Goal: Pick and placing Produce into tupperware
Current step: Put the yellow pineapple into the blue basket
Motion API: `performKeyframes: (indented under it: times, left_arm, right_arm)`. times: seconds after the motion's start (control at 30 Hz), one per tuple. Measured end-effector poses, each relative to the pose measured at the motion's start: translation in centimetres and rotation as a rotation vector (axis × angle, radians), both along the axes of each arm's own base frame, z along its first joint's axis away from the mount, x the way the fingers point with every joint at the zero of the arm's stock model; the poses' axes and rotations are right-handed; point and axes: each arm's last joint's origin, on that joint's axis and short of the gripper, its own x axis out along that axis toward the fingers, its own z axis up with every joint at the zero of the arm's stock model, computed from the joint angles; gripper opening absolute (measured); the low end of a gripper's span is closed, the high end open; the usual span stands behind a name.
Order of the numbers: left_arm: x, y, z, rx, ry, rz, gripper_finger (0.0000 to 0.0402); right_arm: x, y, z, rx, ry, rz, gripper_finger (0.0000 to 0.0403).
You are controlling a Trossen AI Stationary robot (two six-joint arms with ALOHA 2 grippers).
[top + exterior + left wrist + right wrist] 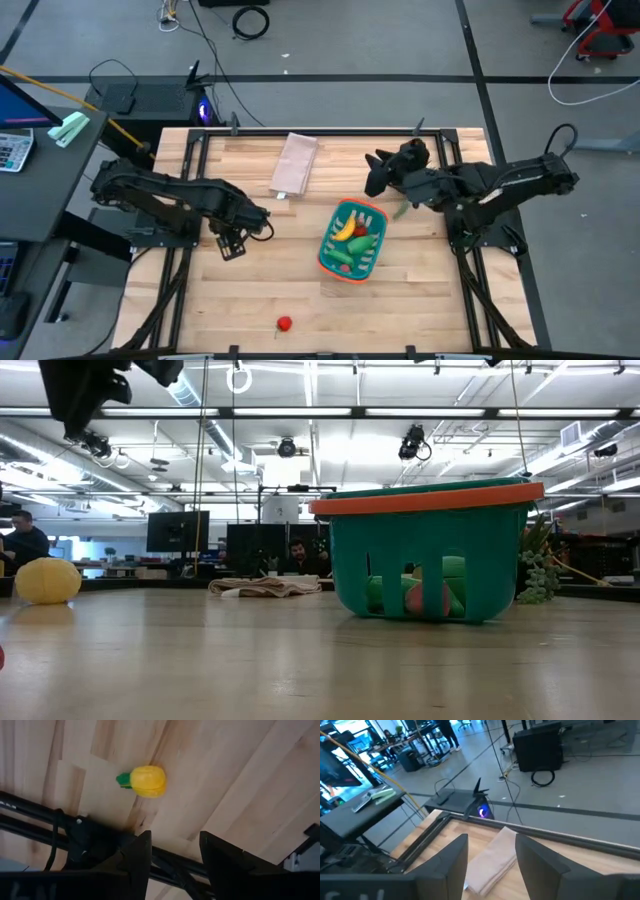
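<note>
High view, left arm: left gripper (232, 243) over bare wood at 9 o'clock from the basket (372, 262), fingers apart, empty.
Lemon (147, 781): yellow, green-stemmed, on the table ahead of the left fingers.
Tomato (285, 323): loose at 6 o'clock.
Basket: banana (344, 230) and greens inside.
Right gripper (378, 172): 12 o'clock, parted, idle.
Tip: centre over lemon, descend straight.

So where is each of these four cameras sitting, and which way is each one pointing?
High view: above the table, facing straight down; both arms, the left gripper and right gripper show.
Low view: at tabletop height, facing level across to the basket; one arm's dark part shows at top.
Left wrist view: on the left arm, facing the lemon past its open fingers.
Right wrist view: on the right arm, facing the cloth.
High and low views share the basket.
</note>
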Motion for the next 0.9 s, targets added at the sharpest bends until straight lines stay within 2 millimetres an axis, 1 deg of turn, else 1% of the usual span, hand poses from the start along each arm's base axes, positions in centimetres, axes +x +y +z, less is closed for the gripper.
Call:
performKeyframes:
  times: [0.2,0.27,0.33,0.4,0.5,0.57,0.6,0.8,0.9]
  left_arm:
    - [-0.1,-0.3,-0.3,-0.005,0.009,-0.106,0.0178]
    - [-0.1,-0.2,-0.3,-0.001,0.008,-0.11,0.0177]
    - [-0.1,-0.2,-0.3,0.006,0.006,-0.111,0.0175]
    - [-0.1,-0.2,-0.3,0.008,0.006,-0.111,0.0175]
    - [-0.1,-0.2,-0.3,0.009,0.006,-0.112,0.0178]
    - [-0.1,-0.2,-0.3,0.01,0.006,-0.119,0.018]
    - [-0.1,-0.2,-0.3,0.011,0.006,-0.12,0.0182]
    - [-0.1,-0.2,-0.3,0.014,0.005,-0.103,0.0181]
    - [-0.1,-0.2,-0.3,0.021,0.006,-0.023,0.0184]
  right_arm:
    - [-0.1,-0.1,0.1,-0.007,0.005,0.003,0.0173]
    - [-0.2,-0.2,0.1,-0.012,0.009,0.002,0.0173]
    - [-0.1,-0.1,0.1,-0.046,0.057,0.033,0.0173]
    - [0.0,0.1,0.0,-0.078,0.147,0.169,0.0173]
    - [0.3,1.2,-0.4,-0.167,0.307,0.478,0.0173]
    - [0.5,1.8,-0.7,-0.213,0.364,0.642,0.0173]
    - [0.6,2.0,-0.8,-0.225,0.379,0.685,0.0173]
    - [0.8,1.9,-0.9,-0.238,0.391,0.692,0.0173]
    - [0.6,1.9,-0.8,-0.228,0.38,0.693,0.0173]
